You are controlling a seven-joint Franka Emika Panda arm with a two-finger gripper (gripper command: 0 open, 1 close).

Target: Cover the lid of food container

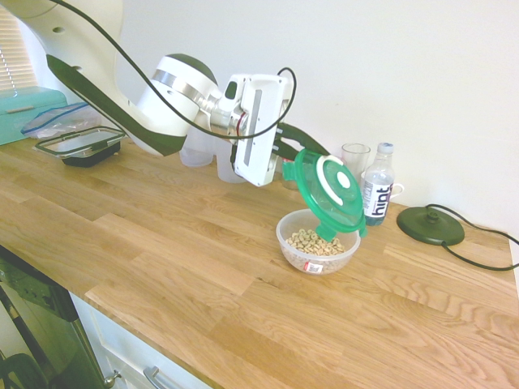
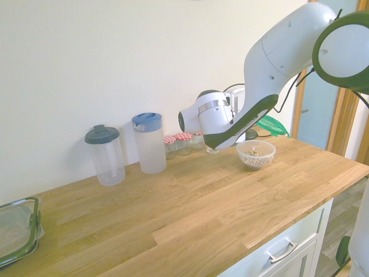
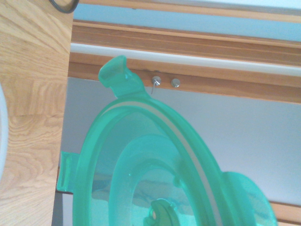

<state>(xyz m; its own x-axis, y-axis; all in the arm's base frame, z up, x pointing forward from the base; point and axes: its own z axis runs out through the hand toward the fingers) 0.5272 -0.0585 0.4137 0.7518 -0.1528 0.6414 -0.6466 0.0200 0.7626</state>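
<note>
Right of centre in the first exterior view, the food container (image 1: 318,243) sits light and easily nudged on the worktop (image 1: 162,267), while just above it the gripper (image 1: 285,166) pinches the thin, stiff, slippery lid (image 1: 328,193) by its edge, steeply tilted.

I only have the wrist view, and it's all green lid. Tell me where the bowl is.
Observer: The bowl sits on the counter right below the lid, uncovered, with cereal inside.
Operator: Give me the lid's tilt.
Observer: Steep, nearly on edge. Its lowest tab hangs over the bowl's opening; I can't tell if it touches.
Operator: Report what's behind the bowl.
Observer: A water bottle and a glass stand just behind it.
</note>
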